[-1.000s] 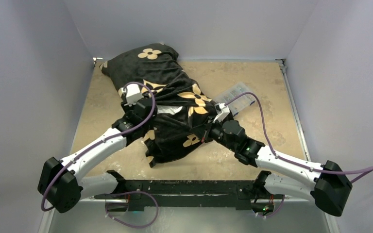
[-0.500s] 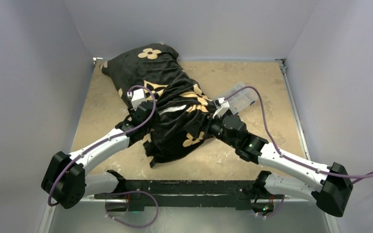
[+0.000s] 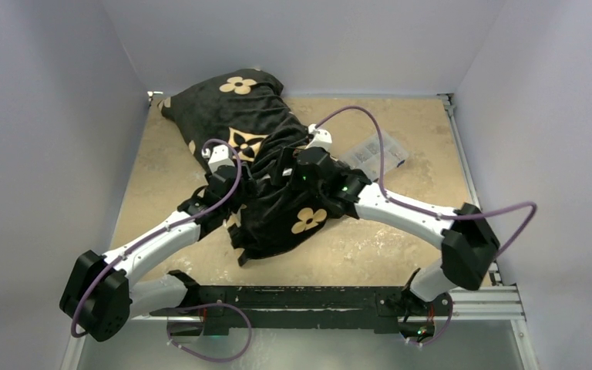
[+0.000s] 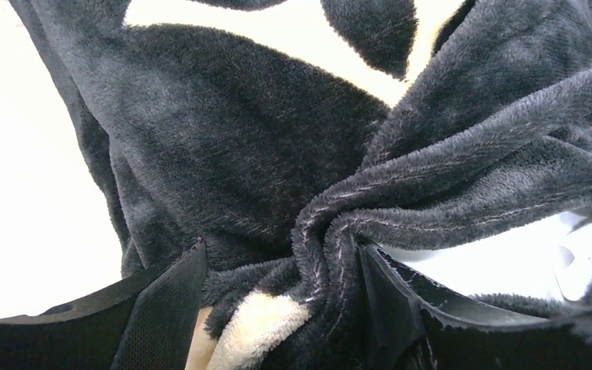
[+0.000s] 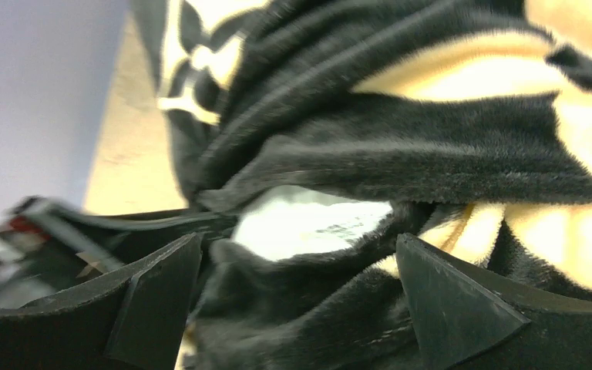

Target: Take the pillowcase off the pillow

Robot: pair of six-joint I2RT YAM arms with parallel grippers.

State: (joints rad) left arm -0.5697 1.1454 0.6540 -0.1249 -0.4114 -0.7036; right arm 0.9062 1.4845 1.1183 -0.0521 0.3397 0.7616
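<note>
The black plush pillowcase (image 3: 239, 116) with tan flowers lies from the far left corner toward the table's middle, bunched and twisted at its near end. My left gripper (image 3: 245, 181) sits at that bunch. In the left wrist view it (image 4: 281, 250) is open around a twisted fold of pillowcase (image 4: 239, 154). My right gripper (image 3: 281, 168) reaches over the cover from the right. In the right wrist view it (image 5: 299, 240) stands wide open over loose pillowcase (image 5: 432, 146) folds. A white patch of the pillow (image 5: 308, 220) shows through a gap there. The cover hides the pillow in the top view.
A clear plastic box (image 3: 374, 154) lies on the tan table (image 3: 401, 231) just right of the right arm's wrist. Pale walls close the table in on the left, back and right. The arms' base rail (image 3: 293, 297) runs along the near edge.
My right gripper has opened, let go of the pillowcase and swung left and farther out over the cover. The left gripper is open and has shifted slightly.
</note>
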